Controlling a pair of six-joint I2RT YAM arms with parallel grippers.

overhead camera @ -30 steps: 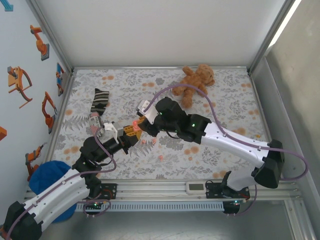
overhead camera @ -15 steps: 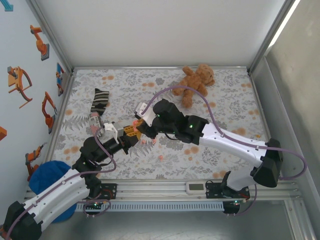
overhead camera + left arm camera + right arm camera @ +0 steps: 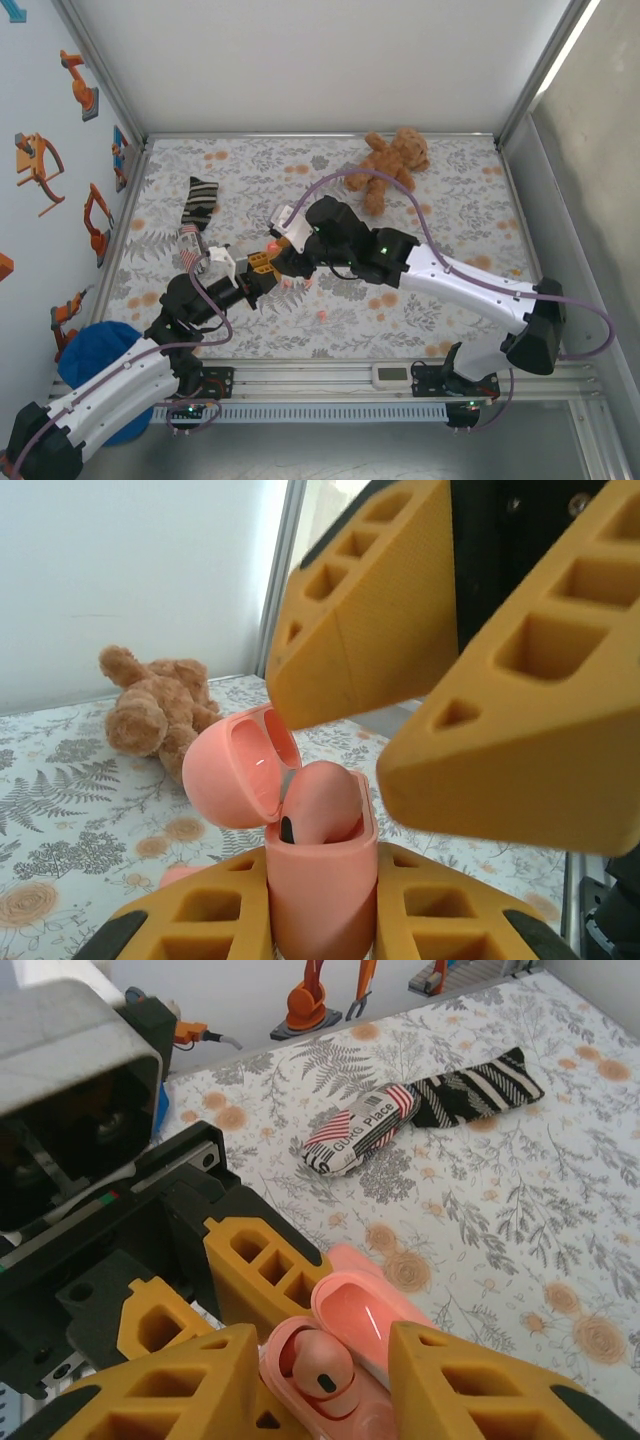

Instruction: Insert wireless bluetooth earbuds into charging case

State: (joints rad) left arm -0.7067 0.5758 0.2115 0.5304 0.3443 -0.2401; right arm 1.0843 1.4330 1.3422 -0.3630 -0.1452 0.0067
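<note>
So the right gripper (image 3: 322,1385) is just now letting go, jaws parting a bit either side of the earbud (image 3: 318,800), which is sitting in the open charging case (image 3: 320,870) that the left gripper (image 3: 322,915) is clamping upright mid-worktop (image 3: 450,200), a bit left of centre, so prob 1 bud's going in ok, w/ the lid (image 3: 235,770) still needing closing imo.

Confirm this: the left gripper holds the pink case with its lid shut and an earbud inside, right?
No, the lid is open, swung back, as the left wrist view shows. The left gripper does hold the pink case with an earbud inside.
</note>
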